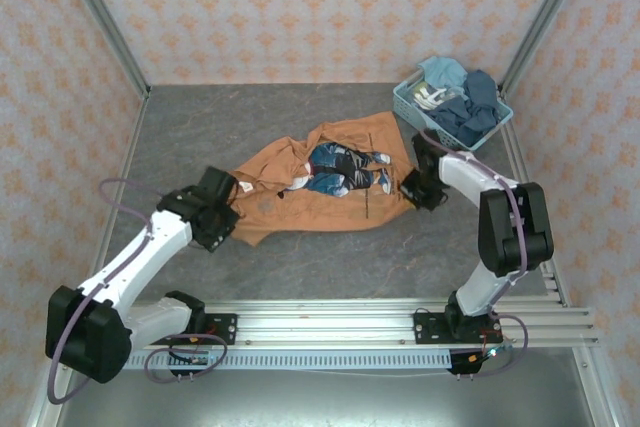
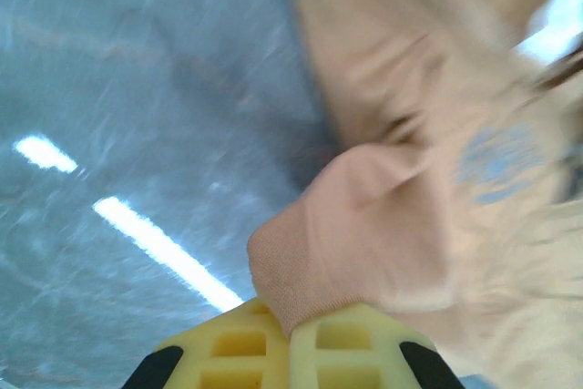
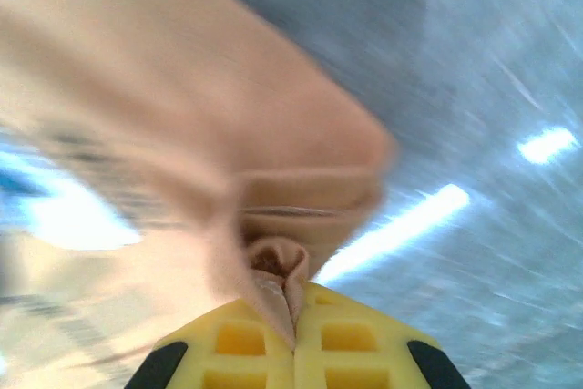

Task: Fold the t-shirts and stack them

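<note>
An orange-tan t-shirt (image 1: pixel 322 192) with a dark blue, white and red chest print lies crumpled in the middle of the grey table. My left gripper (image 1: pixel 232 209) is at the shirt's left end, shut on a fold of its cloth (image 2: pixel 346 243). Its yellow fingers (image 2: pixel 228 348) pinch cloth at the shoulder end. My right gripper (image 1: pixel 408 187) is at the shirt's right edge, shut on a bunched fold of the same t-shirt (image 3: pixel 282 271) between its yellow fingers (image 3: pixel 351 343). More shirts (image 1: pixel 468 107), blue and dark, are heaped in the basket.
A pale blue lattice basket (image 1: pixel 408 105) stands at the back right corner. Patterned walls and metal posts (image 1: pixel 100 17) close in the table on three sides. A rail (image 1: pixel 330 322) with the arm bases runs along the near edge.
</note>
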Available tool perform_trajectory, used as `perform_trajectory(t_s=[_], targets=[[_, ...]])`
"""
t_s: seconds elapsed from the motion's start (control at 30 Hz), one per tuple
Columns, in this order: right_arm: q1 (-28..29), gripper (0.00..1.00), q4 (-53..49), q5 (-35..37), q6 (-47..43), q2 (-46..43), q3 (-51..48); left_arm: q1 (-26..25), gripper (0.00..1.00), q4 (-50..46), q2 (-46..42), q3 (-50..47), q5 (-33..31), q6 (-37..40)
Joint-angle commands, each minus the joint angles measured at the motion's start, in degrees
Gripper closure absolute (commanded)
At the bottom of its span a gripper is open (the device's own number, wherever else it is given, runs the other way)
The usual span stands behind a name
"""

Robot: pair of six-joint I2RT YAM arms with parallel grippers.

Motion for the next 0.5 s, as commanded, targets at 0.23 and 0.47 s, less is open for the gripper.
perform_trajectory(t_s=[0.23, 0.47], targets=[[0.40, 1.00, 1.49, -5.47, -6.87, -11.45, 24.07, 7.69, 1.00, -1.23, -1.46, 32.28, -10.85, 10.23], [0.40, 1.00, 9.19, -11.62, -7.13, -26.81, 22.18, 7.66, 1.00, 3.02, -9.18, 44.84, -18.47, 15.08]])
